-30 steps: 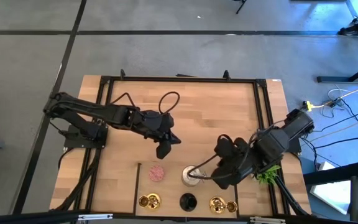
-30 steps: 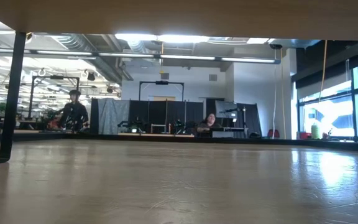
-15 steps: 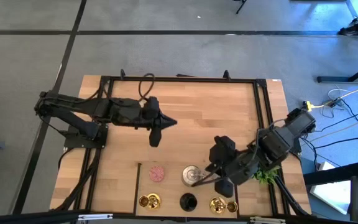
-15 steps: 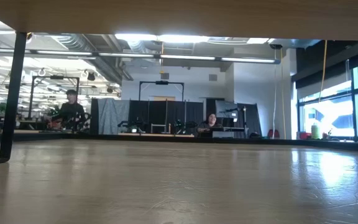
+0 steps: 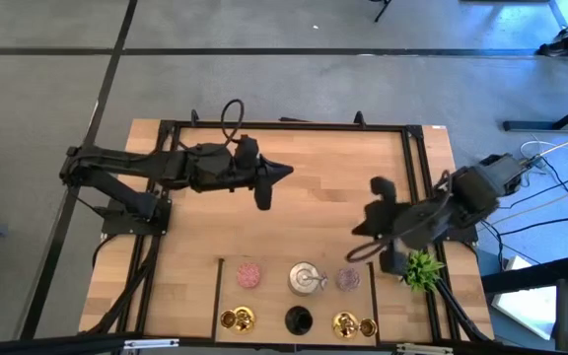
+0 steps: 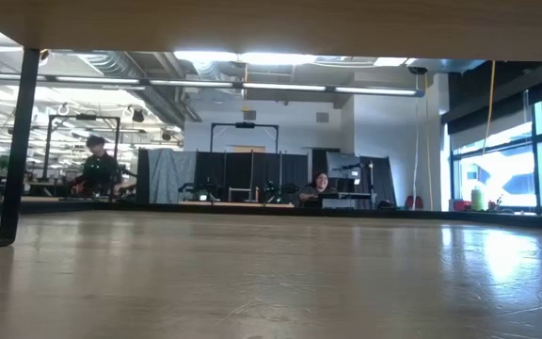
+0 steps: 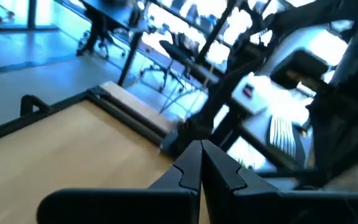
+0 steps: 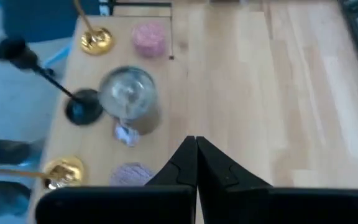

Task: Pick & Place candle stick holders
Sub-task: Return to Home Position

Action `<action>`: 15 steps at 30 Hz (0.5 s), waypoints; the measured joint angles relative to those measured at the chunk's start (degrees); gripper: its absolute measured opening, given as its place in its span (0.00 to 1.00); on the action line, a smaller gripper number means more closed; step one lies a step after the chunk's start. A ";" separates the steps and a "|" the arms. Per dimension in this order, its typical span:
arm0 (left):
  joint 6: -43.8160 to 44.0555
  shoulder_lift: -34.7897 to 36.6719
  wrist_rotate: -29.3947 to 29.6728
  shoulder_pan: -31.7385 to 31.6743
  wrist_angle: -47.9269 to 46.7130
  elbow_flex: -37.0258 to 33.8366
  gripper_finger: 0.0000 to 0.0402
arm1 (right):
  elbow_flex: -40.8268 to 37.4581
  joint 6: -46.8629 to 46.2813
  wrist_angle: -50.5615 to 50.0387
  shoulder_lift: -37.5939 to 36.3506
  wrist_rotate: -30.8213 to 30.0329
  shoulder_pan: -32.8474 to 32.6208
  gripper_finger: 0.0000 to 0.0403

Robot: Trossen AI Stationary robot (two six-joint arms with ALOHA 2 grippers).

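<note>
Near the table's front edge stand the candle stick holders on their bases: a pink one (image 5: 250,274), a silver one (image 5: 305,278), a mauve one (image 5: 348,279), and in front of them a gold one (image 5: 237,319), a black one (image 5: 298,319) and gold ones (image 5: 348,323). My right gripper (image 5: 357,255) hangs shut above and to the far right of the mauve holder (image 8: 132,174), slanting down toward the silver holder (image 8: 129,99), with nothing in it. My left gripper (image 5: 286,172) is shut and empty, high over the table's far middle, pointing toward the right edge.
A green spiky plant (image 5: 420,268) stands at the table's right edge, beside my right arm. A black frame (image 5: 284,125) runs around the table top. Bare wood (image 5: 314,222) lies between the two grippers. People sit and stand in the room behind the table.
My right gripper has risen from beside the silver holder and drawn back toward the right and far edges, rolling as it went; the mauve holder, earlier covered by the arm, now shows. My left gripper has moved up and toward the far edge, tipping from downward to nearly level.
</note>
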State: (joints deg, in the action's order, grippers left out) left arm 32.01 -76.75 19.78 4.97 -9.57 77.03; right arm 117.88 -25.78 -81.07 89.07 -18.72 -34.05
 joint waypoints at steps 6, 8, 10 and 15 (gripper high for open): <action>1.84 -1.26 6.13 0.00 4.41 0.00 0.00 | -17.76 3.60 10.48 -13.53 0.64 -0.20 0.00; 2.66 -1.45 8.12 0.00 5.76 0.07 0.00 | -26.83 3.78 18.37 -19.66 1.83 0.08 0.00; 3.59 -1.63 9.87 0.00 6.04 0.07 0.00 | -35.77 4.31 25.93 -26.08 3.58 0.56 0.00; 6.32 -1.57 14.04 0.00 6.82 0.07 0.00 | -53.59 7.36 43.19 -38.87 7.03 1.01 0.00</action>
State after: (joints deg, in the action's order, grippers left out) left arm 38.33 -78.32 33.82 4.97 -2.76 77.10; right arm 64.29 -18.42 -37.88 50.20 -11.69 -33.04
